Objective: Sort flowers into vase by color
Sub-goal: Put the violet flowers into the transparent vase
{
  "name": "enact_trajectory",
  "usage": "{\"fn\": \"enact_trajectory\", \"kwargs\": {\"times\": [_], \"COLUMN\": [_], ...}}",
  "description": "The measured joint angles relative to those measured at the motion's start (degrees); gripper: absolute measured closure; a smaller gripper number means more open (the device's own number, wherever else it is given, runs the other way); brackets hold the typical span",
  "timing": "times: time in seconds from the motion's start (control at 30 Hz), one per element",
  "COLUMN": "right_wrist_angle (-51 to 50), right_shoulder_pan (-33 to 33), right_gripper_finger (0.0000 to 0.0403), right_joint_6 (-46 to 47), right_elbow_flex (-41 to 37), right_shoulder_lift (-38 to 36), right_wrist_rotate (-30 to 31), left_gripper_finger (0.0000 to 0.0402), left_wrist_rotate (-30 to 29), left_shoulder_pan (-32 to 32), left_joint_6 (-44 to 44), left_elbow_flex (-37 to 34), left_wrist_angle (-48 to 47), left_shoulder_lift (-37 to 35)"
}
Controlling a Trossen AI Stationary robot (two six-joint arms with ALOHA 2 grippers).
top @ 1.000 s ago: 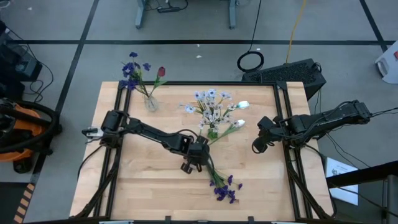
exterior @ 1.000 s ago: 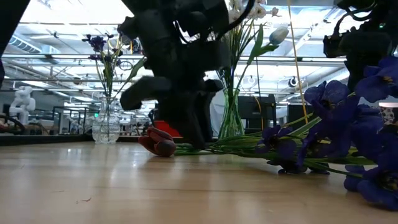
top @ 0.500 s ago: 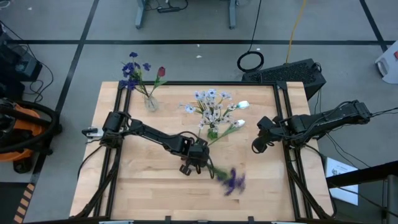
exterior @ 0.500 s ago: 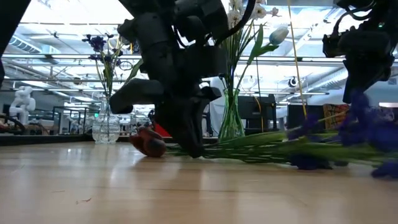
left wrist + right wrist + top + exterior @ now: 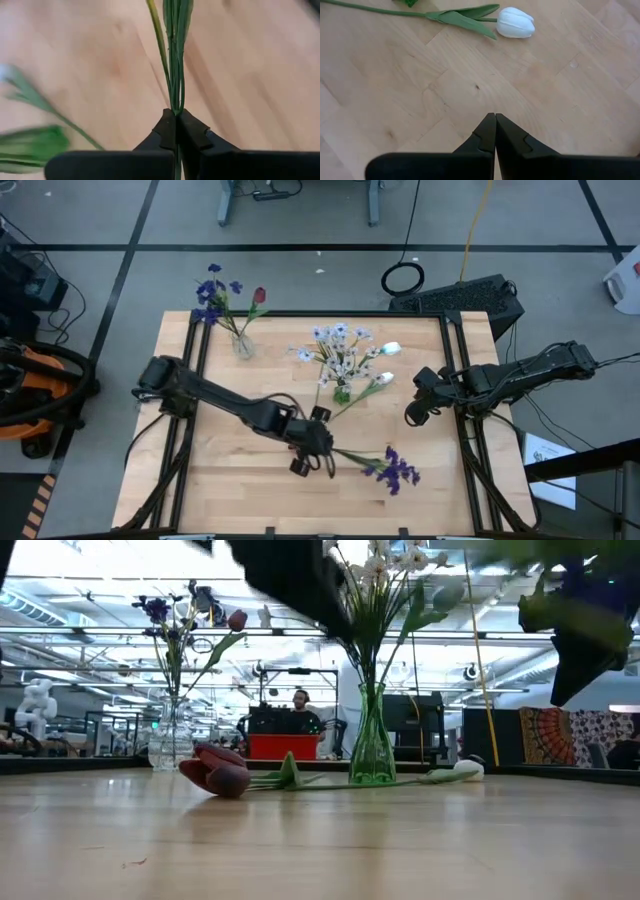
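Note:
My left gripper (image 5: 318, 448) is shut on a bunch of purple-blue flowers (image 5: 395, 470), near the table's middle. The low view shows only a green blur of the bunch (image 5: 540, 550) at its top. A dark red tulip lies on the table. A white tulip (image 5: 516, 22) lies on its side, right of a green vase (image 5: 342, 392) that holds pale white-lilac clusters and a white tulip. A clear vase (image 5: 242, 345) at the far left holds purple-blue flowers and a red tulip. My right gripper (image 5: 413, 416) is shut and hangs near the right edge. My left gripper (image 5: 176, 116) pinches several green stems (image 5: 175, 102) of the purple-blue bunch between its two fingers. The stems run on ahead of the fingertips, along the fingers. The bunch is lifted clear of the table, its flower heads (image 5: 397, 472) out toward the table's right.
A person sits behind a red box (image 5: 285, 745) in the room beyond the table. Dark rails (image 5: 455, 360) run along the table's left and right sides. Bare wood (image 5: 220, 470) shows at the near left and near right.
My left gripper has risen with the purple-blue bunch, out of the low view's middle. The bunch came off the table and swung round, its heads moving from the near edge toward the table's right. The red tulip stayed on the table.

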Motion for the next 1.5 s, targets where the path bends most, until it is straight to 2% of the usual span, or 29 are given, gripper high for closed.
{"fn": "enact_trajectory", "kwargs": {"times": [0.27, 0.47, 0.83, 0.97, 1.03, 1.23, 1.3, 1.4, 1.5], "right_wrist_angle": [0.4, 0.8, 4.8, 7.1, 7.9, 10.0, 10.9, 12.3, 13.6], "right_shoulder_pan": [0.0, 0.0, 0.0, 0.0, 0.0, 0.0, 0.0, 0.0, 0.0], "right_gripper_finger": [0.0403, 0.0403, 0.0403, 0.0403, 0.0403, 0.0403, 0.0403, 0.0403, 0.0403], "right_joint_6": [-0.2, -0.2, 0.0, 0.0, 0.0, 0.0, 0.3, 0.5, 0.5], "right_elbow_flex": [0.0, 0.0, 0.0, 0.0, 0.0, 0.0, 0.0, 0.0, 0.0], "right_shoulder_lift": [0.0, 0.0, 0.0, 0.0, 0.0, 0.0, 0.0, 0.0, 0.0], "right_wrist_rotate": [0.2, 0.4, 0.7, 0.8, 0.8, 1.0, 2.0, 4.0, 6.5], "left_gripper_finger": [0.0399, 0.04, 0.0397, 0.0396, 0.0396, 0.0395, 0.0395, 0.0395, 0.0395], "left_wrist_rotate": [-7.4, -20.6, -56.1, -70.8, -75.9, -85.6, -86.0, -81.7, -73.2], "left_shoulder_pan": [-2.1, -6.2, -14.9, -15.5, -14.9, -11.1, -8.7, -4.9, -2.0], "left_joint_6": [-1.5, -4.9, -10.5, -10.5, -10.7, -20.8, -26.9, -34.0, -35.6], "left_elbow_flex": [-4.2, -11.6, -31.0, -38.4, -41.5, -48.7, -50.7, -53.6, -55.3], "left_wrist_angle": [0.9, 1.8, 12.1, 19.4, 22.6, 23.1, 21.9, 21.5, 22.1], "left_shoulder_lift": [-12.2, -22.2, -43.6, -49.1, -50.9, -54.9, -55.8, -56.3, -56.2]}}
